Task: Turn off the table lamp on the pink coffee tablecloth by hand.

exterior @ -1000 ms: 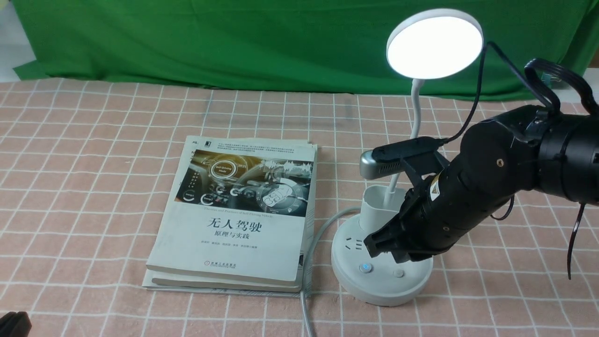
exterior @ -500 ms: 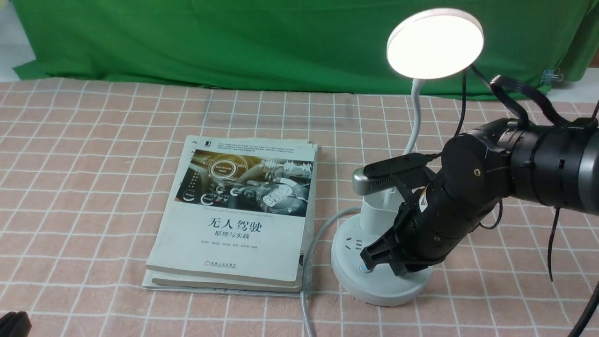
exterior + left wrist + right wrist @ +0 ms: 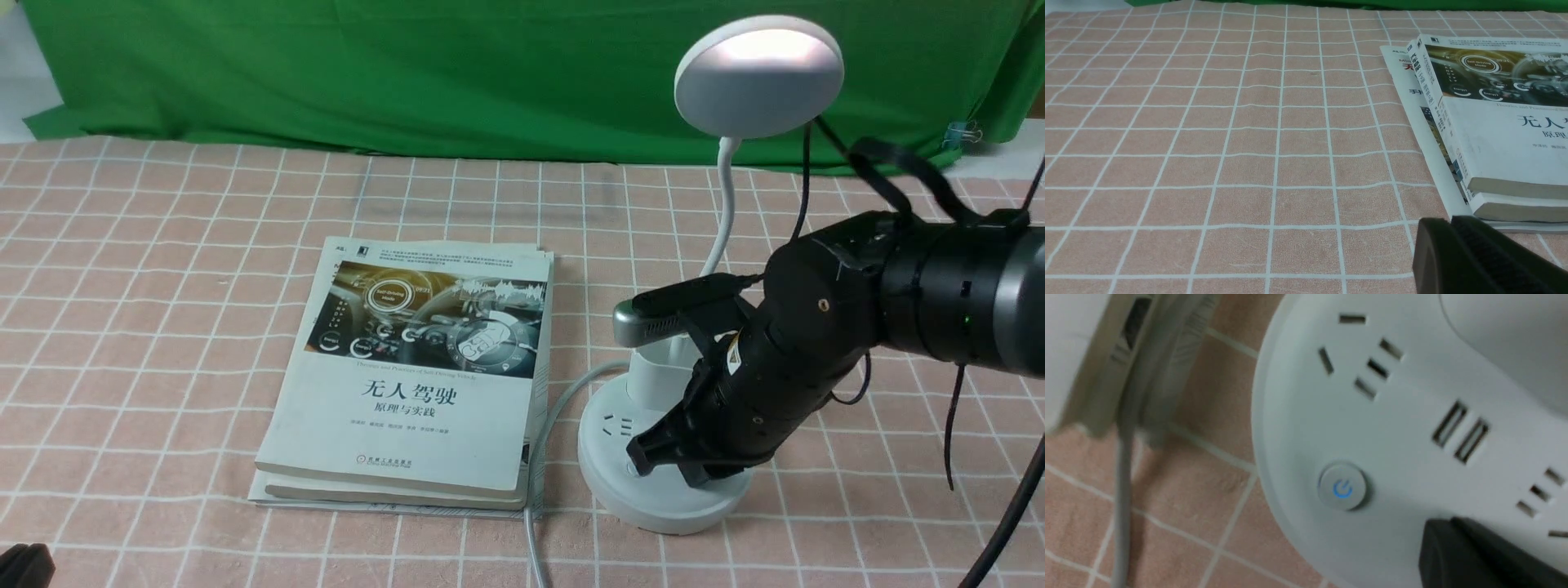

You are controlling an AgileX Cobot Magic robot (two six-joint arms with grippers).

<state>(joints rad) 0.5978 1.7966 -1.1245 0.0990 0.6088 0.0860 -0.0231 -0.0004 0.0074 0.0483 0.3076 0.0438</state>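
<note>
The white table lamp stands on the pink coffee tablecloth (image 3: 163, 286). Its round disc head (image 3: 759, 75) is dim grey and unlit. Its round base (image 3: 653, 500) lies right of the book. My right gripper (image 3: 641, 453) is shut and empty, with its tip down on the front of the base. In the right wrist view the gripper's tip (image 3: 1447, 535) rests on the base (image 3: 1404, 428), just beside a round button with a blue power sign (image 3: 1342, 486). The second button is hidden. My left gripper (image 3: 1447, 228) is shut and empty, low over the cloth near the book's corner.
A white book (image 3: 416, 367) lies on a second book just left of the lamp base. The lamp's grey cord (image 3: 535, 523) runs between them to the table's front edge. A plain green cloth (image 3: 408, 73) hangs behind the table. Black cables loop above my right arm.
The lamp head has gone from brightly lit to dark. My right gripper has come down and a little left onto the front of the base.
</note>
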